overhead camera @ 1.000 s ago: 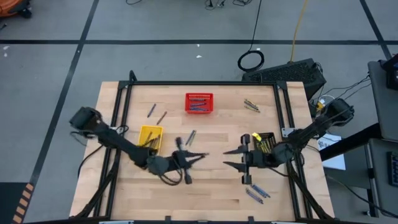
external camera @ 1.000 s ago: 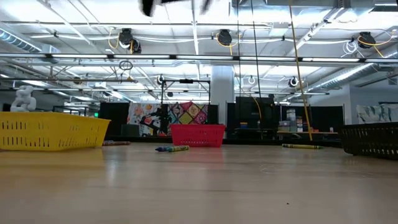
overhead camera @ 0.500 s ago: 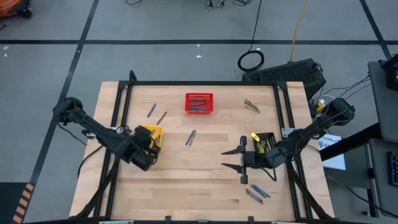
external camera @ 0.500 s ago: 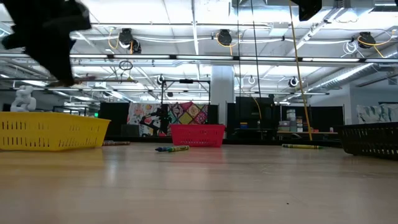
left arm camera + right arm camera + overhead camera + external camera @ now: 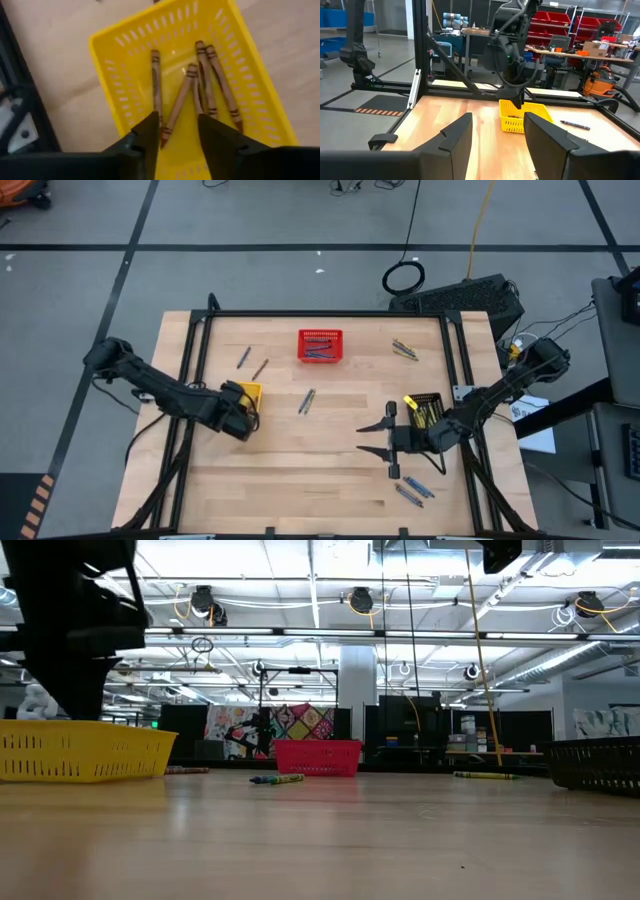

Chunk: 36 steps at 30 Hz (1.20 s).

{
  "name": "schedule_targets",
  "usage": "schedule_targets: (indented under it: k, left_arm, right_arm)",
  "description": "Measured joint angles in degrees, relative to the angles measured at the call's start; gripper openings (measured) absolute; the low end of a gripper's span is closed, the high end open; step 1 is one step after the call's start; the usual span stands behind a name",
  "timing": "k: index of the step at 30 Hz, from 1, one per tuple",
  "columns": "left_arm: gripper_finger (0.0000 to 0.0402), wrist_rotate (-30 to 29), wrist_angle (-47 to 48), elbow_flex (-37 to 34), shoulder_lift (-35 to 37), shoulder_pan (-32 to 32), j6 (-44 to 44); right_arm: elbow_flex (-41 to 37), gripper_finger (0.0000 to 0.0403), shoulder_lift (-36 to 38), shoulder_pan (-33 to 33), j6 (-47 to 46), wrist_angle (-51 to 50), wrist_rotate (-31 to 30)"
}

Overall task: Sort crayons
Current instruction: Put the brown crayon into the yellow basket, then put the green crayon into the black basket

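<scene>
My left gripper (image 5: 243,406) hangs open over the yellow basket (image 5: 242,394) at the table's left. In the left wrist view its fingers (image 5: 150,131) stand above several brown crayons (image 5: 205,82) lying on the basket's floor (image 5: 180,55). One of these crayons (image 5: 176,106) shows in the gap between the fingers. My right gripper (image 5: 372,437) is partly open and empty above the table's right middle. The red basket (image 5: 320,345) at the far middle holds blue crayons. The black basket (image 5: 427,408) at the right holds yellow-green crayons.
Loose crayons lie on the table: two at the far left (image 5: 250,362), two in the middle (image 5: 307,401), some at the far right (image 5: 404,349) and some at the near right (image 5: 412,488). A black frame (image 5: 196,360) borders the table.
My left gripper has swung from the table's middle toward the left edge and now hangs over the yellow basket. In the low view its arm has come down close above that basket.
</scene>
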<state>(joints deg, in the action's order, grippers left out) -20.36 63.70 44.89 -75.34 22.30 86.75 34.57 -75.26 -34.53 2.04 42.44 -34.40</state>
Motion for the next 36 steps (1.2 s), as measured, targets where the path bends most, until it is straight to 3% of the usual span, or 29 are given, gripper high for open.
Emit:
schedule_targets:
  k: [4,8,14,17,24,36]
  left_arm:
    - [0.0174,0.1,3.9,1.8,2.4,-2.6,-3.5]
    - [0.0193,-7.0,2.6,4.4,5.6,-4.5,-10.2]
    - [0.0196,-22.1,-15.1,4.6,6.5,-5.0,-27.9]
    - [0.0196,-26.5,-26.7,4.6,4.3,-5.0,-36.1]
    - [0.0196,-24.9,-48.8,4.7,-4.1,-4.8,-50.7]
    - [0.0196,-17.1,-54.6,4.7,-13.5,-3.8,-46.6]
  right_arm:
    - [0.0,0.0162,0.0,-0.1,0.1,-0.7,0.0]
    - [0.0,0.0162,0.0,-0.1,-0.5,-4.5,0.0]
    - [0.0,0.0162,0.0,0.8,-6.1,-11.5,0.0]
    - [0.0,0.0162,0.0,0.8,-8.0,-12.9,0.0]
    - [0.0,0.0162,0.0,0.8,-8.4,-13.1,0.0]
    - [0.0,0.0162,0.0,1.9,-19.5,-25.5,-1.7]
